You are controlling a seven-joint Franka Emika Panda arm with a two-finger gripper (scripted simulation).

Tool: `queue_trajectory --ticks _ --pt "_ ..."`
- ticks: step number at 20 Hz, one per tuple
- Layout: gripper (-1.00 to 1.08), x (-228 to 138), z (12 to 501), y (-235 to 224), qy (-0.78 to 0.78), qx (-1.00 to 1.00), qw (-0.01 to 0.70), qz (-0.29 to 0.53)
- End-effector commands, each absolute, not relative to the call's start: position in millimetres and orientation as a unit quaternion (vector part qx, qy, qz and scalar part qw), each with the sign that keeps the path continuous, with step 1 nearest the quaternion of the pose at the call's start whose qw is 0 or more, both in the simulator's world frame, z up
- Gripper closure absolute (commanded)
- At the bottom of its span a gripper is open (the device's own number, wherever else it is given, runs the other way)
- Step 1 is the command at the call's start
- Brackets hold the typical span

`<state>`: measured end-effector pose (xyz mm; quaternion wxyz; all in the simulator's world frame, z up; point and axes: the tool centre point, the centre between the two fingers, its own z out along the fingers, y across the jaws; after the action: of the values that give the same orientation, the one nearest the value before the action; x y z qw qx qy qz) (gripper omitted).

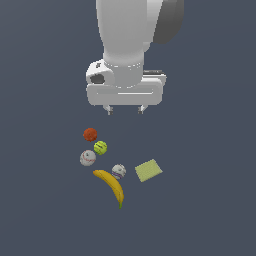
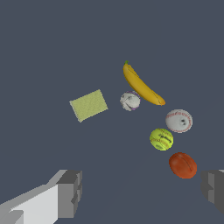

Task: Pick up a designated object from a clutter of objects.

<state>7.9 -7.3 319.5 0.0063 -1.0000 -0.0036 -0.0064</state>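
While fingers (image 1: 125,109) hang spread and empty, reddish-orange ball (image 1: 90,134) round, no long axis, beside yellow-green ball (image 1: 100,147)

No text, label, brand, number or sign can be read on anything here.

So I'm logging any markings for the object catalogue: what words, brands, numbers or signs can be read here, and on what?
None can be read in either view.
yellow-green ball: dark lines, too blurred to read as text.
baseball: red stitching only.
smaller whitish ball: purplish marks, no legible letters.
reddish-orange ball, banana, pale-green pad, gripper: no lettering shows.
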Motion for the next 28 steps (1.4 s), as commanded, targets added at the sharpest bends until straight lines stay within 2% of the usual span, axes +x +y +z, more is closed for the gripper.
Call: queue_trajectory --ticks 1,12,20,28 --pt "-0.92 7.9 319.5 -7.3 -0.004 -1.0 0.006 -0.006" --pt "-0.92 10.6 327.1 30.0 -0.035 -0.999 0.014 -0.02" --pt "-0.92 10.7 310.1 12.8 0.001 -1.0 0.016 -0.018" --pt "-0.92 4.1 259.4 -36.8 0.108 -0.994 0.021 -0.013"
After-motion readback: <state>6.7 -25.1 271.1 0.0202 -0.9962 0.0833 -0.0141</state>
